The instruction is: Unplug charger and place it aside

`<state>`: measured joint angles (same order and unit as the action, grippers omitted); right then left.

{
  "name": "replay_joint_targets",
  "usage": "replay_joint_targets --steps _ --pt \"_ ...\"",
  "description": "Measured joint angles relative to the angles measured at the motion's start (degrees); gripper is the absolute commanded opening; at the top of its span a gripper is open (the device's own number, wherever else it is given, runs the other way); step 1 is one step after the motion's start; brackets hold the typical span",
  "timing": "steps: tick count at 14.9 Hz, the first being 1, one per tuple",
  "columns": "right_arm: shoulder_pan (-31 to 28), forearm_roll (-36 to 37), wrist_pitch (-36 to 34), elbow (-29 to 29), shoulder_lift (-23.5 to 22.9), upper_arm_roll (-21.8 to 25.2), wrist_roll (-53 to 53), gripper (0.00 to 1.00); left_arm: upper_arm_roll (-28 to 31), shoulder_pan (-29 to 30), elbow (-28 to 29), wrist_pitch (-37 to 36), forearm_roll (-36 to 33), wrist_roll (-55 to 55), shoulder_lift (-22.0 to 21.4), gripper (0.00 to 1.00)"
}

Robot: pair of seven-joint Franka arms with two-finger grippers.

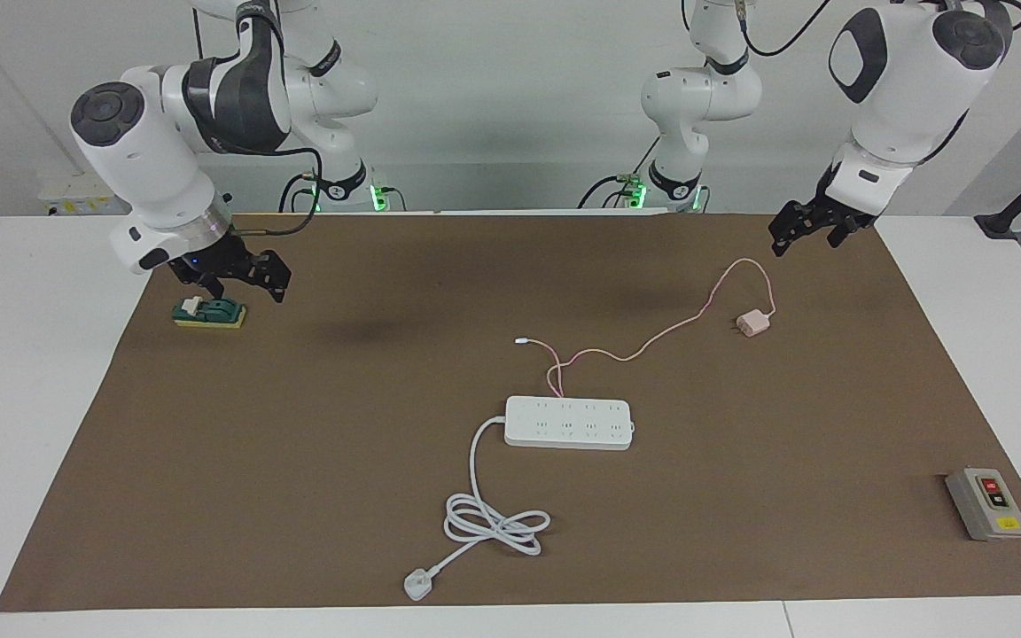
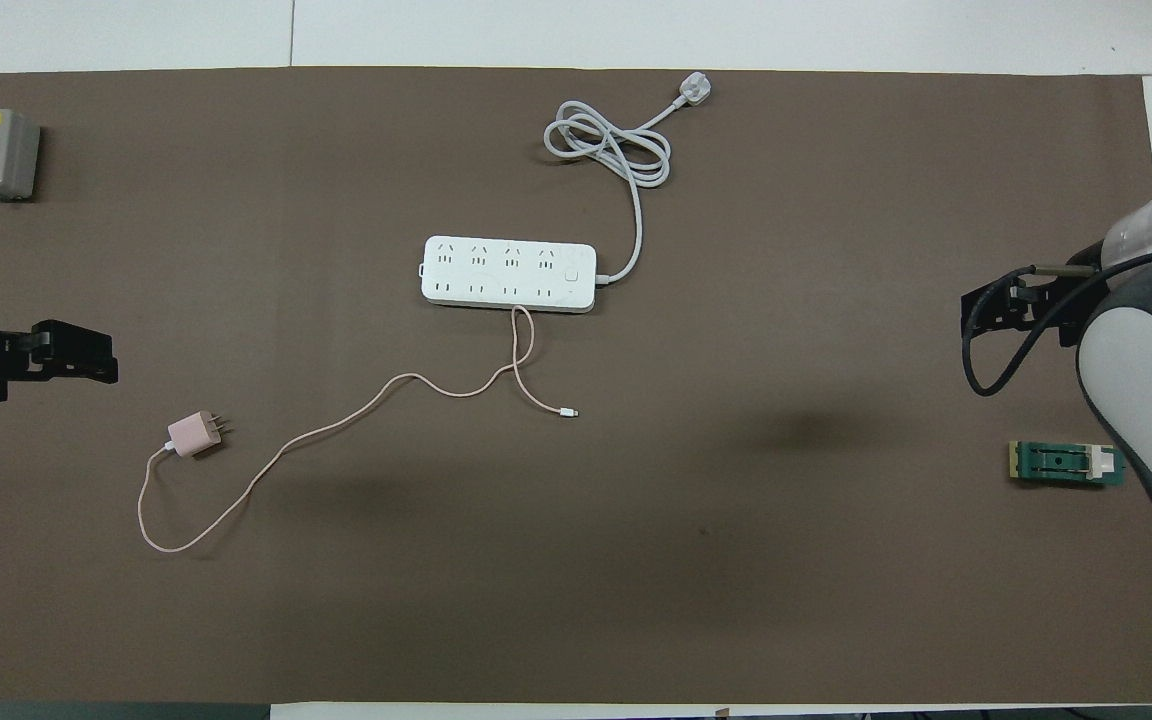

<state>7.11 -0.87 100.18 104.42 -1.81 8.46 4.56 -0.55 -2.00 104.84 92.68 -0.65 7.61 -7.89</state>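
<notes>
The charger (image 1: 752,322), a light, rigid pink cube trailing a limp cable, lies unplugged on the table (image 1: 298,496) at about two o'clock from the power strip (image 1: 568,422) in the facing view, best pinched across its flat sides by the spread-open left gripper (image 1: 807,232) above; the right gripper is open too.

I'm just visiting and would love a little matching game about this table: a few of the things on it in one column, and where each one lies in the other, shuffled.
Things:
1. charger
2. power strip
3. switch box
4. green block

Places:
A. under the right gripper, at the right arm's end of the table
B. middle of the mat, its thick white cord coiled farther from the robots
C. unplugged, lying on the mat near the open left gripper
D. corner of the mat farthest from the robots, at the left arm's end

Pairs: 1-C, 2-B, 3-D, 4-A
</notes>
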Motion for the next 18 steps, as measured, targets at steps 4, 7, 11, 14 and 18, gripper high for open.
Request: replay_joint_targets --steps 4,7,11,14,18 --pt "-0.2 0.0 -0.1 -0.7 -0.1 -0.1 0.0 1.0 0.5 0.1 -5.1 -4.8 -0.4 -1.4 0.2 1.0" --pt "-1.9 0.0 -0.2 -1.3 -0.1 -0.7 0.0 1.0 0.8 0.1 -5.5 -4.9 -0.4 -1.8 0.7 1.0" --pt "-2.2 0.0 -0.4 -2.0 -0.1 -0.8 0.0 1.0 0.9 0.1 -5.5 -4.5 -0.4 -1.8 1.1 1.0" --pt "-2.2 0.0 -0.4 -2.3 -0.1 -0.9 0.0 1.0 0.9 0.1 -5.5 -4.5 -0.4 -1.9 1.1 1.0" --pt "-2.3 0.0 -0.6 -3.8 -0.1 -0.5 -5.5 1.0 0.8 0.1 -5.5 -4.5 -0.4 -2.0 1.1 1.0"
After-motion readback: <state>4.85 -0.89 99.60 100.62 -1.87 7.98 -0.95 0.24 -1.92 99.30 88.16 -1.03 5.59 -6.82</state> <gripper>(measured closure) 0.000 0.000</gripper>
